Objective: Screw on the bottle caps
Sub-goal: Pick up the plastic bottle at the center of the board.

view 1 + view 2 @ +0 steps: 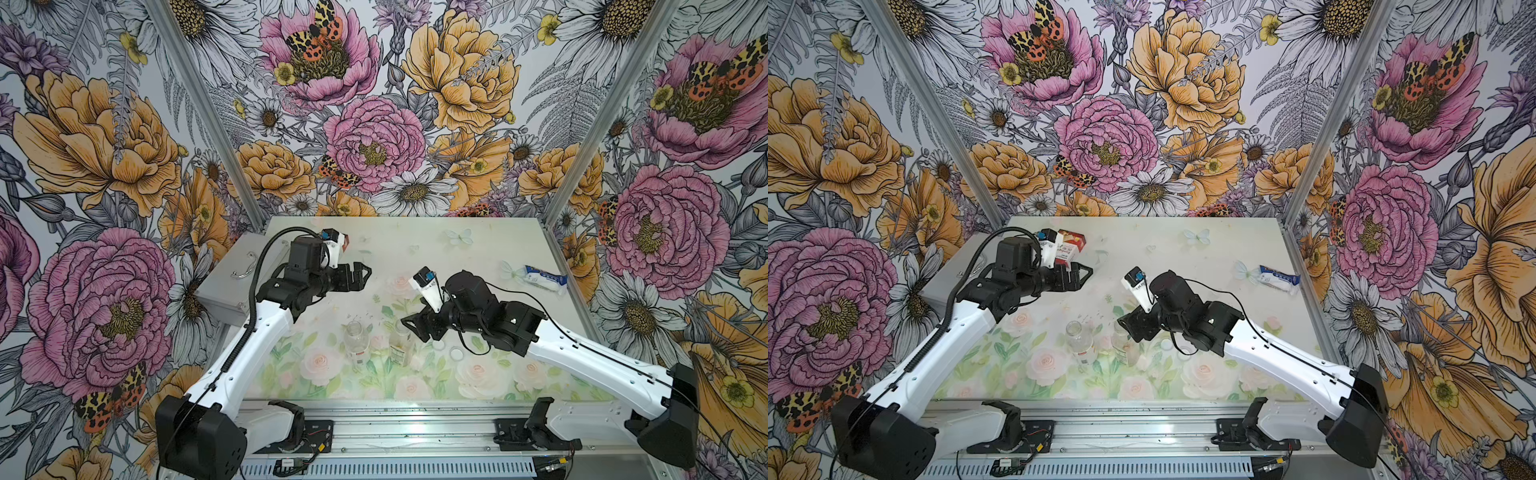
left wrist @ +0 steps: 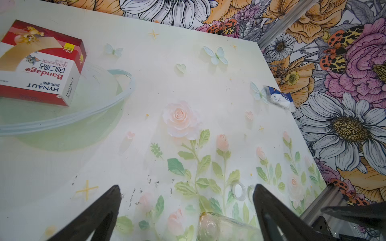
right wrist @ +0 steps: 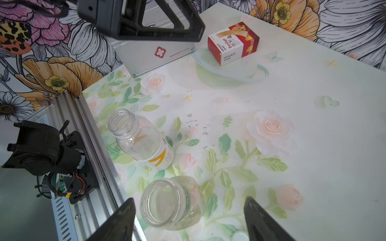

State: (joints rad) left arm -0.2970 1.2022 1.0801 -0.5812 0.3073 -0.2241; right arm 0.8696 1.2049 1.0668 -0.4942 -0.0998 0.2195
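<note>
**Flowered walls, two open bottles, both caps off**

Big printed peonies and daisies cover the walls, and the tabletop carries a paler rose print.

The red-and-white carton reads "HYNAUT" and "Bandage", with Chinese characters and a "100" beside a yellow square. It overlaps a printed green disc with a pale blue ring. Only the right wrist view shows the red cross emblem on the metal case; the small print beside it is too fine to read. In a top view the carton is almost wholly hidden behind the left arm's camera.

Both bottles stand uncapped near the front middle of the table, just beside each other. The red-labelled bottle is clear, and the right wrist view shows an orange V on its white label. The green-labelled bottle is clear too, its print unreadable.

The right gripper hovers above and beside this one, fingers spread but not around the open mouth, gripping nothing. The left gripper hovers farther back, spread wide and empty.

One white cap lies on the table under the right arm. The second cap lies near it, closer to the bottles. A blue-and-white packet lies by the right edge.
</note>
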